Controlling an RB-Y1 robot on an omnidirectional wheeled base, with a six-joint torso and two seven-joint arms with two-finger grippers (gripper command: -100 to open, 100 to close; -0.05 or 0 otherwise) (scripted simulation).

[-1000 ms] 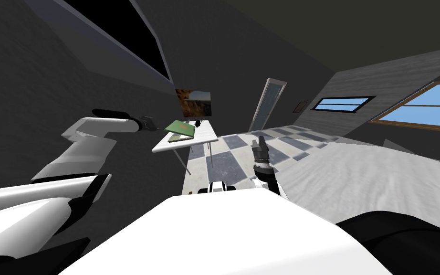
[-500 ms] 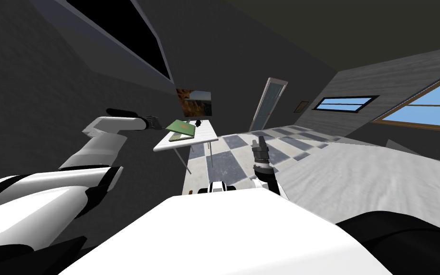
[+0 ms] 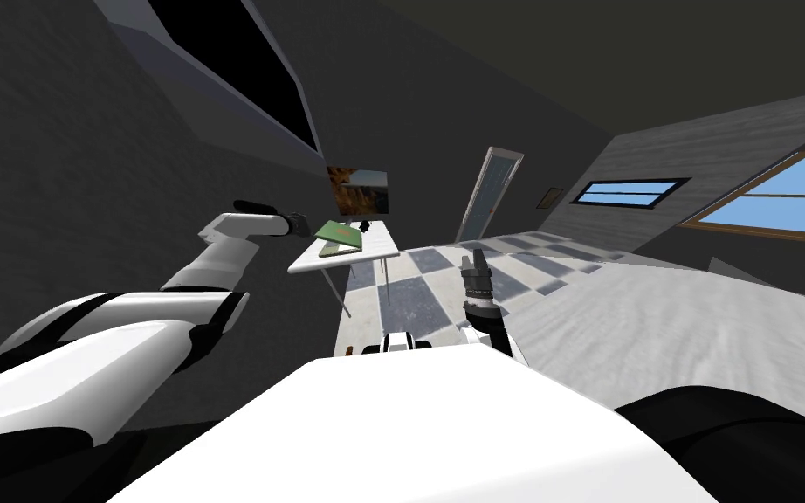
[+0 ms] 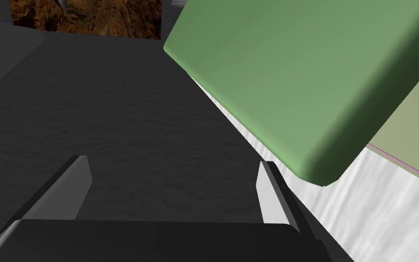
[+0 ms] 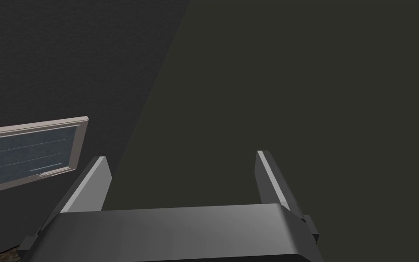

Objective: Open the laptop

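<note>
A green laptop (image 3: 338, 234) lies on a small white table (image 3: 379, 251) against the dark wall. In the left wrist view its green lid (image 4: 304, 82) looks lifted a little off the paler olive base (image 4: 415, 123), and one lid corner hangs just beyond my fingers. My left gripper (image 3: 307, 225) is stretched out at the laptop's near left side. It stands open (image 4: 172, 170) with nothing between the fingers, and its right finger (image 4: 267, 191) is close under the lid's corner. My right gripper (image 3: 477, 257) is held up near my chest, also open (image 5: 181, 166) and empty.
A landscape picture (image 3: 359, 189) hangs on the wall behind the table. The table's thin legs (image 3: 333, 290) stand on a chequered floor (image 3: 427, 279). A door (image 3: 486, 203) is at the far end, with windows (image 3: 628, 191) to the right. The dark wall runs close along my left arm.
My left arm has reached forward and to the right, bringing the gripper up to the laptop's edge. The right arm has stayed still. The laptop has not visibly moved.
</note>
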